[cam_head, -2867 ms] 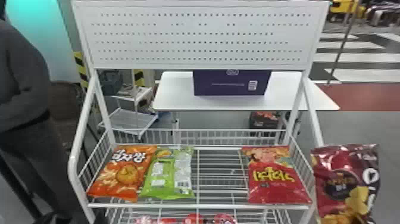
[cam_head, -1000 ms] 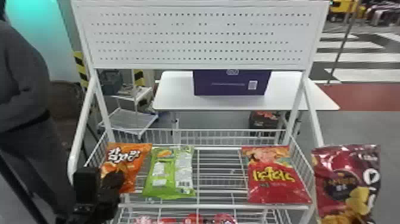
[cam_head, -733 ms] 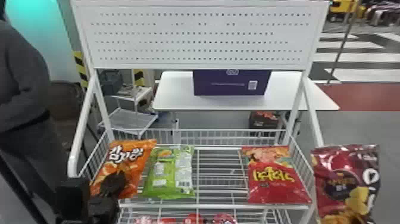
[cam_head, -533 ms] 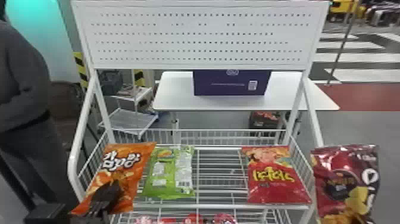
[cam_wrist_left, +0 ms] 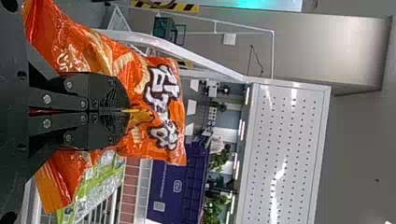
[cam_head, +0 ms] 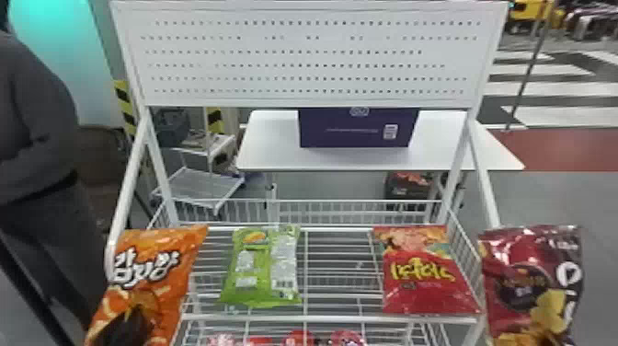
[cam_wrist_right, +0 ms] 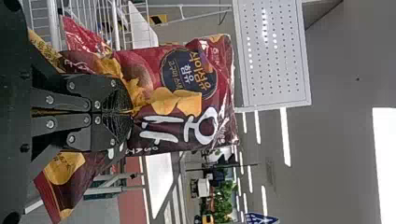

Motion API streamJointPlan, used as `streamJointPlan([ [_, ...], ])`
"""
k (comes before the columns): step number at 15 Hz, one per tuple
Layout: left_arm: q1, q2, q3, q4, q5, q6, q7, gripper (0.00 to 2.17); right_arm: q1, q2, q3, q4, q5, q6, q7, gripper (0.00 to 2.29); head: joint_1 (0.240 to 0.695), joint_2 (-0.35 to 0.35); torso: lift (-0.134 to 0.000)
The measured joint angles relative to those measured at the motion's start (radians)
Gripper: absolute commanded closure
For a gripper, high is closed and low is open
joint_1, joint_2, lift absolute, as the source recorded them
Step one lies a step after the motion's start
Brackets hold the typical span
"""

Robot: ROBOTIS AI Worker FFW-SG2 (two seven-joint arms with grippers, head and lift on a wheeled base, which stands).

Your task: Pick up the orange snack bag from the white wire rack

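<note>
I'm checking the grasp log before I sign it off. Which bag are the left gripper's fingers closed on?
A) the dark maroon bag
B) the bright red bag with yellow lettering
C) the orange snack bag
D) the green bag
C: the left gripper's fingers pinch the orange snack bag, whose film spreads out on both sides of them.

White lettering on orange snack bag (cam_head: pixel 151 287) at white wire rack's (cam_head: pixel 340 318) left edge, barcode on green bag (cam_head: pixel 262 276), yellow lettering on red bag (cam_head: pixel 423 294) near right edge, white lettering on maroon bag (cam_head: pixel 510 257) just beyond, white emblem on purple box (cam_head: pixel 345 135)
</note>
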Motion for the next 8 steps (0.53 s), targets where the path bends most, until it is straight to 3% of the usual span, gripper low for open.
streamJointPlan([
  [8,0.011,0.003,0.000,0.012,0.000,-0.033,-0.002,2.15,0.006,0.001,0.003,-0.007,0.000,0.000,0.000,2.10,0.499,0.000,0.000],
])
